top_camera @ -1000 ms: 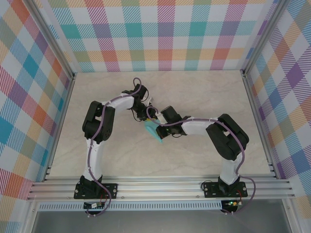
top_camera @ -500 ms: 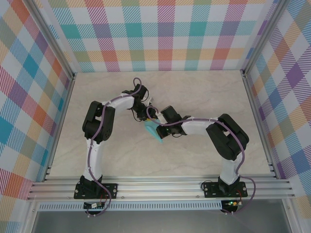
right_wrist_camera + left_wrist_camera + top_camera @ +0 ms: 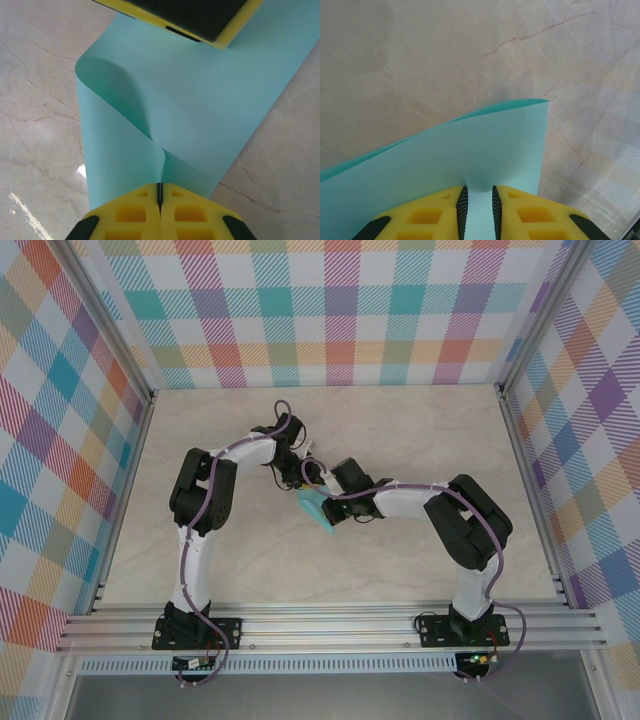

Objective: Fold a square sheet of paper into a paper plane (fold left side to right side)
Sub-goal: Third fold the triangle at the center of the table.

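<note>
Closest to my right wrist camera, the right gripper (image 3: 160, 192) has its yellow fingers pressed together on the near edge of the square sheet of paper (image 3: 200, 100), which puckers at the pinch and curls over into a loose roll on one side. Across the sheet, the left gripper (image 3: 477, 195) is part open over the paper, turquoise filling the thin slit between its fingers. From above, the paper lies under both grippers, mid-table (image 3: 420, 430), the marbled top stretching beyond.
</note>
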### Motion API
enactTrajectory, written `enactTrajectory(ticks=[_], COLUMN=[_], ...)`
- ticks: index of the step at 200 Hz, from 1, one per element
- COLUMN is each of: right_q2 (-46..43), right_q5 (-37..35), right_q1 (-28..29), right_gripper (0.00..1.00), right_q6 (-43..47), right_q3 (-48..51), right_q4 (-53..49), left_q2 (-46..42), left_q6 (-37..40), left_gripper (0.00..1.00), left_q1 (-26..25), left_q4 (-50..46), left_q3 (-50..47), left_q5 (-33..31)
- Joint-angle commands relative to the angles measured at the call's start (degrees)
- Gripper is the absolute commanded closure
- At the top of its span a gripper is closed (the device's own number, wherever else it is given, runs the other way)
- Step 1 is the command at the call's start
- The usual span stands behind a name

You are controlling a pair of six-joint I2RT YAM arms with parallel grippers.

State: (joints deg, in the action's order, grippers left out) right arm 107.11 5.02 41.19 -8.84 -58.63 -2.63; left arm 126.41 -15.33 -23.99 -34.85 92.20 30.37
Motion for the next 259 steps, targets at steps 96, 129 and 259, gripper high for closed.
enactTrajectory(ticks=[96, 129, 259], right_q2=[-1.2, -1.6, -1.2], right_q5=[-0.1, -0.3, -0.8], right_q1=[-0.5, -0.5, -0.5], right_gripper=[1.0, 1.0, 1.0], right_q6=[-0.8, -0.7, -0.7], right_q3=[-1.6, -1.8, -1.3], right_q4=[-0.2, -0.4, -0.4], left_q2=[2.6, 2.6, 2.8], left_q6=[0.6, 0.6, 0.6], left_gripper=[0.78, 0.78, 0.79], left_q1=[-1.9, -1.9, -1.9], left_q4=[-2.5, -2.4, -2.4], left_q3=[-0.4, -0.4, -0.6], left_q5=[-1.1, -1.1, -1.3])
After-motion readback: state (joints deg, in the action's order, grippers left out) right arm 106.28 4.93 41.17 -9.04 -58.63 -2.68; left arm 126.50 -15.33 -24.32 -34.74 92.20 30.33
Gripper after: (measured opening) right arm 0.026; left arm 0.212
